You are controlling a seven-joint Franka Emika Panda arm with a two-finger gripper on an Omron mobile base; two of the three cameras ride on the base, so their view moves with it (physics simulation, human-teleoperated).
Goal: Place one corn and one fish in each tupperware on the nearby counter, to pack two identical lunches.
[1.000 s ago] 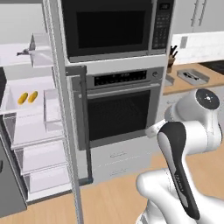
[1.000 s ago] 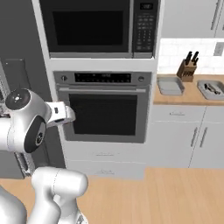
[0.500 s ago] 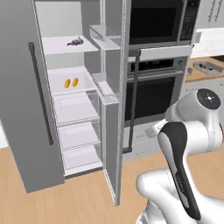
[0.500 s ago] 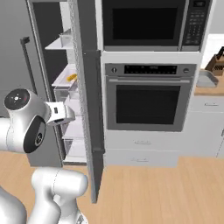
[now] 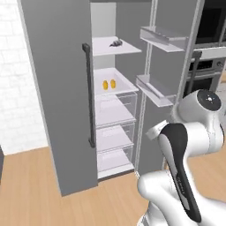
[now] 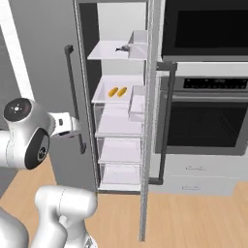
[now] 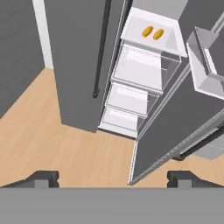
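While the fridge door (image 6: 147, 121) stands swung open, the two corn (image 5: 109, 84) cobs lie side by side, nearly touching, on a white shelf (image 6: 109, 99) in the middle of the fridge; the hand view also catches them at its top. Fish (image 5: 116, 43) sit on the shelf above, small dark shapes, count hard to tell at this size. Gripper (image 7: 111, 177) hangs well back from the shelves, above the wood floor (image 7: 52, 127), fingertips (image 7: 41, 177) spread wide apart, nothing between them.

Handling guess: corn is light, stiff, rounded, so likely to roll or squirt out if pinched near an end; best taken across the short width at mid-length, jaws square to the cob's long axis. Neighbour cob sits so close that one finger must slip into the narrow gap or come from the outer side. Fish looks slim and tapered, probably slicker; grip at the thickest part of the body, not the tail. Neither is fragile.
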